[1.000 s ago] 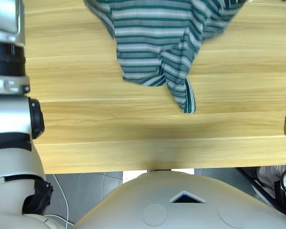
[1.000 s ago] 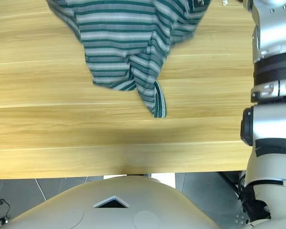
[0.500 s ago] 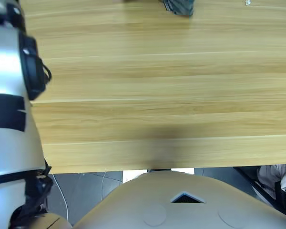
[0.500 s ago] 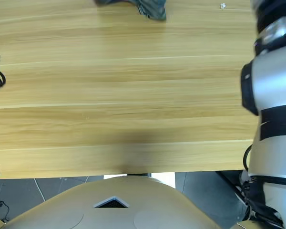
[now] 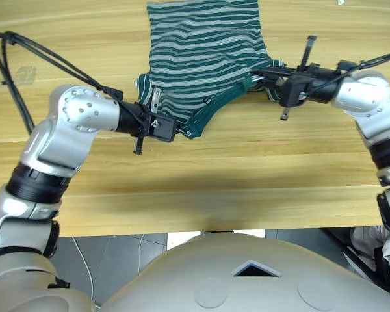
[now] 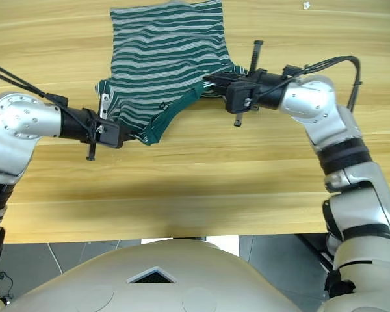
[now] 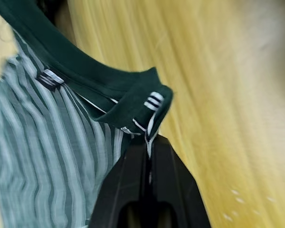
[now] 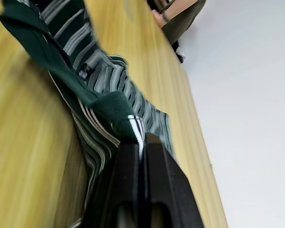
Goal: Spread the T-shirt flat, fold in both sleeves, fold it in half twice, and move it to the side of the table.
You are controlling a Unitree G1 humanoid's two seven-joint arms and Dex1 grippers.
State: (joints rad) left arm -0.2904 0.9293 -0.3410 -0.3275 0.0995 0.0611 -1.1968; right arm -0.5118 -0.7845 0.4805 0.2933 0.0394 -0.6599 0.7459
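T-shirt (image 5: pixel 205 55) pinched at its near edge, ready for spreading.
Left gripper (image 7: pixel 148 142) and right gripper (image 8: pixel 138 140) fingers press together on cloth, probably the shoulders; I'd pull apart evenly, keeping the T-shirt low.

The T-shirt (image 5: pixel 205 52), in the upper middle of the left eye view, is soft, matt knit cloth with fine stripes, and its plain dark green collar (image 7: pixel 80 66) looks thicker and rumples at the edge. The table (image 5: pixel 234 169) is pale wood with long straight grain, smooth, with a low satin sheen. The left gripper (image 5: pixel 171 130) and right gripper (image 5: pixel 259 73) have smooth matt black fingers, seemingly plastic, while the left arm (image 5: pixel 78 117) and right arm (image 5: pixel 361 91) wear faintly glossy silver-grey shells.
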